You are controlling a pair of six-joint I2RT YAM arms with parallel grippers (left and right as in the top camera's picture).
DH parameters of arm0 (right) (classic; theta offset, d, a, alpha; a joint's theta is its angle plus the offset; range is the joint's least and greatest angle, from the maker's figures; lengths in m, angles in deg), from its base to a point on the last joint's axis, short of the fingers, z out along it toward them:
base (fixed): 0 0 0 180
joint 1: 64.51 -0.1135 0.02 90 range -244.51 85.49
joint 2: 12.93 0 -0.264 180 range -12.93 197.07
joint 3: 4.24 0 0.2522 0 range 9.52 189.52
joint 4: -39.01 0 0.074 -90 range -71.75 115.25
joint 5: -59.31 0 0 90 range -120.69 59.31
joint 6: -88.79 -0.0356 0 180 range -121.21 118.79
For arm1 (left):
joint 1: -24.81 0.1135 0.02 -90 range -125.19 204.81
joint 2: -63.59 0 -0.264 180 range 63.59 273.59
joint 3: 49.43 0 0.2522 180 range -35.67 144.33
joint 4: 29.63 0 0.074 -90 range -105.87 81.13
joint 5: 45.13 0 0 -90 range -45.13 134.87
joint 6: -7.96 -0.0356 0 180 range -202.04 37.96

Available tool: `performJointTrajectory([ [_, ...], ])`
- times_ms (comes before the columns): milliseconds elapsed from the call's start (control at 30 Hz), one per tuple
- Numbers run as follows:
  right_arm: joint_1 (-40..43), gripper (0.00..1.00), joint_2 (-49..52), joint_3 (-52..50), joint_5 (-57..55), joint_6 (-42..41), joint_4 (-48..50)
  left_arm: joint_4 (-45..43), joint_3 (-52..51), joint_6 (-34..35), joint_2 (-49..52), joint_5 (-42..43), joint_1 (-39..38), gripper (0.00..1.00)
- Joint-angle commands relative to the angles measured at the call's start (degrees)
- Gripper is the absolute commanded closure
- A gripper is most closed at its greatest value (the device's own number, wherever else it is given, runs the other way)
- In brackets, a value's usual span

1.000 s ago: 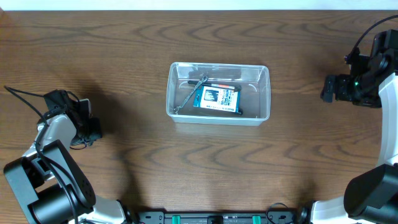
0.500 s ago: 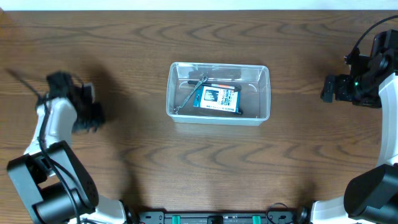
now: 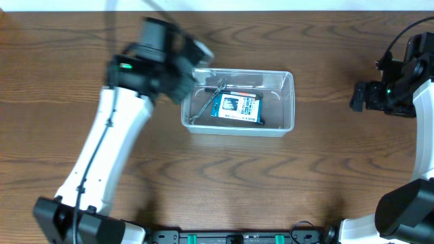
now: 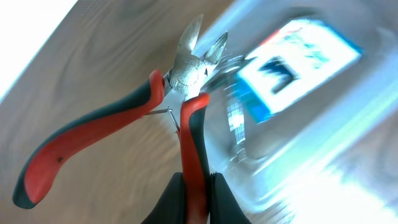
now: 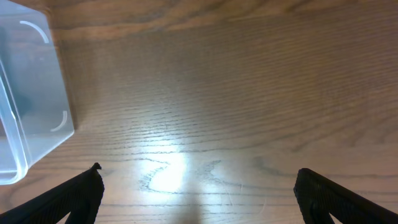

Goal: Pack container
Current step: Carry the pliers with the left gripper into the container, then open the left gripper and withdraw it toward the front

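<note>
- Two arms in view. My left fingers (image 4: 177,202) are clamped shut on one red handle of the cutters (image 4: 186,68), and the other handle splays free.
- Cutters hang nose-forward at the upper-left corner of the container (image 3: 288,102), presumably for a drop inside.
- Container sits centre-frame on the table (image 3: 325,176), holding a blue-and-white box (image 3: 237,107) and a metal tool (image 3: 203,105).
- Right fingers (image 5: 74,199) are spread wide and empty at the right edge, likely keeping clear.

Blur smears the container (image 4: 339,143) and the blue-and-white box (image 4: 298,65) inside it in the left wrist view. Overhead, the left arm (image 3: 146,68) covers its far-left corner; the right wrist view crops all but one end.
</note>
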Motion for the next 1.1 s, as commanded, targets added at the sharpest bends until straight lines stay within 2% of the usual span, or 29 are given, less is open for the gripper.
performJointTrajectory([
  [0,0.13,0.01,-0.09,-0.24,0.98,-0.63,0.0,-0.9,0.17,-11.91,3.17,0.24,-6.51,0.94],
  [167,0.13,0.01,-0.09,-0.24,0.98,-0.63,-0.02,-3.96,0.09,-13.29,11.34,0.24,-11.76,0.94],
  [400,0.13,0.01,-0.09,-0.24,0.98,-0.63,-0.02,-5.66,0.09,-12.63,22.69,0.26,-10.14,0.94],
  [500,0.13,0.01,-0.09,-0.24,0.98,-0.63,-0.02,-7.48,0.09,-9.81,24.22,0.28,-9.11,0.94],
  [633,0.13,0.01,-0.09,-0.24,0.96,-0.61,-0.02,-8.24,0.09,-9.81,24.3,0.26,-7.91,0.93],
  [733,0.13,0.01,-0.09,-0.24,0.96,-0.61,-0.02,-8.11,0.09,-9.35,24.3,0.26,-7.19,0.78],
  [767,0.13,0.01,-0.09,-0.24,0.98,-0.61,-0.02,-8.04,0.09,-9.38,24.3,0.26,-7.08,0.68],
  [800,0.13,0.01,-0.09,-0.24,0.96,-0.61,-0.02,-7.93,0.09,-9.38,24.3,0.26,-7.06,0.48],
  [833,0.13,0.01,-0.09,-0.24,0.96,-0.61,-0.02,-7.93,0.09,-9.38,24.3,0.26,-7.06,0.36],
  [867,0.13,0.01,-0.09,-0.24,0.96,-0.61,-0.02,-7.96,0.09,-9.38,24.3,0.24,-7.08,0.29],
  [967,0.13,0.01,-0.09,-0.24,0.96,-0.61,-0.02,-7.87,0.11,-9.38,24.15,0.2,-7.08,0.23],
  [1067,0.11,0.01,-0.09,-0.24,1.14,-0.63,-0.02,-7.5,0.33,-7.37,22.01,-0.24,-7.08,0.12],
])
